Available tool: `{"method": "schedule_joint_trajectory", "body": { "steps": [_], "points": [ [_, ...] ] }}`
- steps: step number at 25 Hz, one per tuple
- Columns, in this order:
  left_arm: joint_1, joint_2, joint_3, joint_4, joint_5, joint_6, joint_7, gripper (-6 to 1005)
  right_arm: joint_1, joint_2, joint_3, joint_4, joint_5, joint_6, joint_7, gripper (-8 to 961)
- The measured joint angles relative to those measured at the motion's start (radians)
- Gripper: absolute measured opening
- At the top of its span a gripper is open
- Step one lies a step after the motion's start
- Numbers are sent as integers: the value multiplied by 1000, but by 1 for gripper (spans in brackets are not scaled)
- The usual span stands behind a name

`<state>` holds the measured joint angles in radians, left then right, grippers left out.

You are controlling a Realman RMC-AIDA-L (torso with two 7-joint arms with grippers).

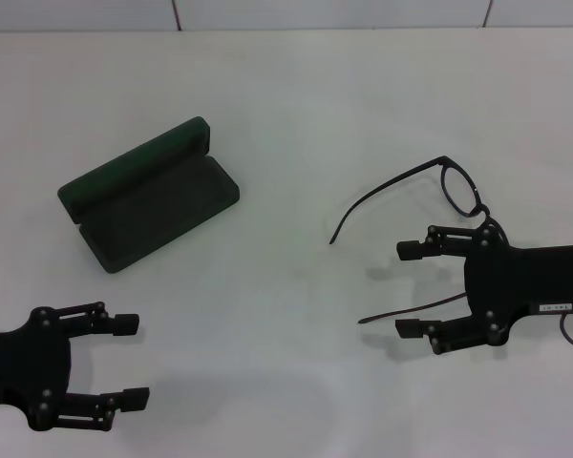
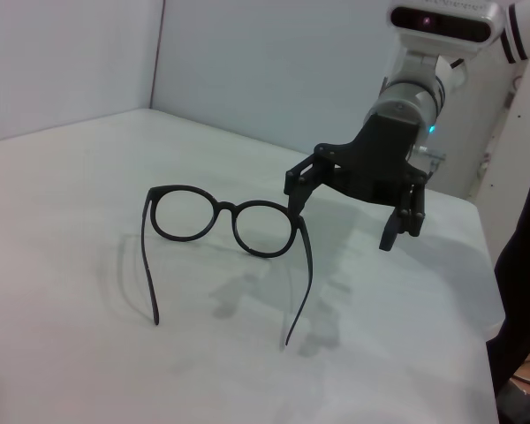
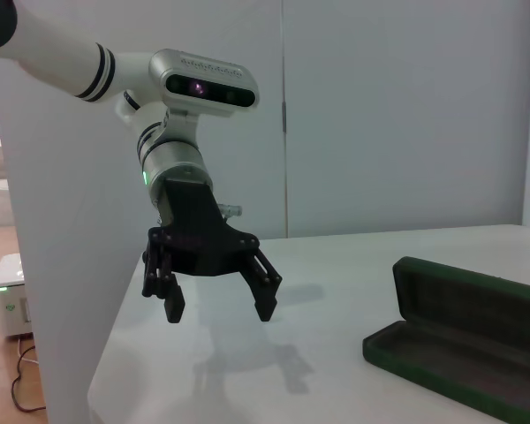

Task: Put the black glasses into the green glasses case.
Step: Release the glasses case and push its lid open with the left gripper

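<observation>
The black glasses point(image 1: 461, 188) stand on the white table with both temple arms unfolded, at the right in the head view. My right gripper point(image 1: 408, 289) is open and hovers over their near lens, and the near temple arm runs out between its fingers. The left wrist view shows the glasses point(image 2: 225, 209) whole, with the right gripper point(image 2: 344, 212) just behind them, holding nothing. The green glasses case point(image 1: 148, 196) lies open at the left, its lid propped up and its dark lining bare. My left gripper point(image 1: 134, 361) is open near the front left edge, apart from the case point(image 3: 464, 344).
The white table point(image 1: 296, 105) carries only the case and the glasses. A pale wall runs along its far edge. The right wrist view shows the left gripper point(image 3: 216, 309) hanging above the table's edge, with floor beyond it.
</observation>
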<state>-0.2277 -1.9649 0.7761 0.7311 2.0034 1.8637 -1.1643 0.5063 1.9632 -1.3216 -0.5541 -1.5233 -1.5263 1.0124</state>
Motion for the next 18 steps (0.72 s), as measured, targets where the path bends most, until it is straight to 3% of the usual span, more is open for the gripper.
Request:
{"method": "schedule_joint_trajectory", "body": {
  "steps": [13, 18],
  "points": [
    [-3, 0, 0, -4, 0, -3, -2, 860, 0, 0, -1, 0, 0, 0, 1, 858],
    [-16, -5, -33, -1, -2, -17, -101, 859, 0, 0, -1, 0, 0, 0, 5, 858]
  ]
}}
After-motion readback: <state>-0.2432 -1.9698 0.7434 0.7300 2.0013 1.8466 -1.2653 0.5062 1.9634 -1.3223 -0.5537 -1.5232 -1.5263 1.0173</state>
